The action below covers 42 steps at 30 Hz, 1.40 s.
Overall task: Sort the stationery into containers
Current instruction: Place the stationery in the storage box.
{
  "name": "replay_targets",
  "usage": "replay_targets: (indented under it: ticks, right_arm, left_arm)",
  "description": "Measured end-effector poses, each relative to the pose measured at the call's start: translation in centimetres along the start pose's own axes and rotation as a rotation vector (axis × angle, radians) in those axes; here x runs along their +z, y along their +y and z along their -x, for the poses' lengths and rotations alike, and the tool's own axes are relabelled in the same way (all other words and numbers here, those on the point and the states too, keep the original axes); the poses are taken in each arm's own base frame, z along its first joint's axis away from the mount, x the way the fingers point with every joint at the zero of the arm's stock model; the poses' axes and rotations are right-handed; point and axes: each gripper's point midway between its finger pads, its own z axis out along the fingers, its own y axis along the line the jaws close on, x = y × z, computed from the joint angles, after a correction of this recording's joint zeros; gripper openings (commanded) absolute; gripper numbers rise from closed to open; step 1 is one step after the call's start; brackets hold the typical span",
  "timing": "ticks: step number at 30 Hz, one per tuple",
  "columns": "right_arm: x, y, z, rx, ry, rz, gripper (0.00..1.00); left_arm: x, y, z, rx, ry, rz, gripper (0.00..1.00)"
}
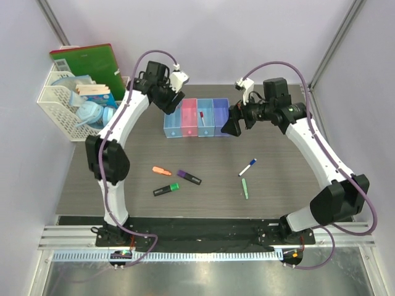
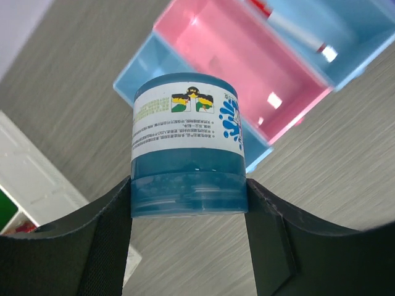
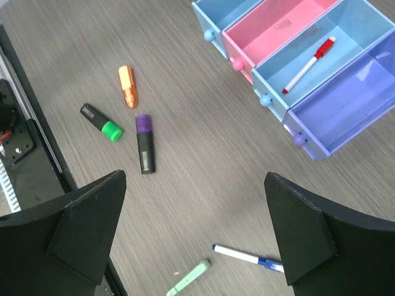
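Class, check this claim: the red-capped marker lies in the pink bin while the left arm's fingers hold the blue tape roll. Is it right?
One detail is wrong. The red-capped marker lies in the light blue bin, not the pink bin beside it, as the right wrist view shows. The left arm's fingers do hold the blue tape roll.
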Motion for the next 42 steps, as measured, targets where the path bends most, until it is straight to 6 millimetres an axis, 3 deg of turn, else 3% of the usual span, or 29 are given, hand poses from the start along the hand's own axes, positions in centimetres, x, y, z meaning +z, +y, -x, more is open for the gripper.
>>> replay_targets:
  ticks: [6, 9, 16, 28, 42]
  right_arm:
    - [-1.4, 1.0, -0.9, -0.029, 0.0, -0.015, 1.0]
    - [-1.7, 1.3, -1.4, -0.035, 0.002, -0.015, 1.0]
    - [-1.4, 1.3, -3.2, -0.017, 0.036, -0.01, 1.0]
    - [-1.9, 1.6, -4.5, -0.028, 0.052, -0.024, 1.0]
    - [-2.4, 2.0, -5.2, -0.031, 0.056, -0.026, 1.0]
  left_arm:
    - [2.4, 2.5, -5.1, 0.043, 0.237, 0.02, 0.0]
    - [2.7, 3.5, -6.3, 0.092, 0.309, 0.047, 0.0]
    - [2.7, 4.7, -5.8, 0.261, 0.36, 0.102, 0.0]
    - [4.1, 1.8, -4.1, 0.554, 0.364, 0.022, 0.0]
    - [6.8, 2.1, -6.1, 0.712, 0.461, -0.014, 0.0]
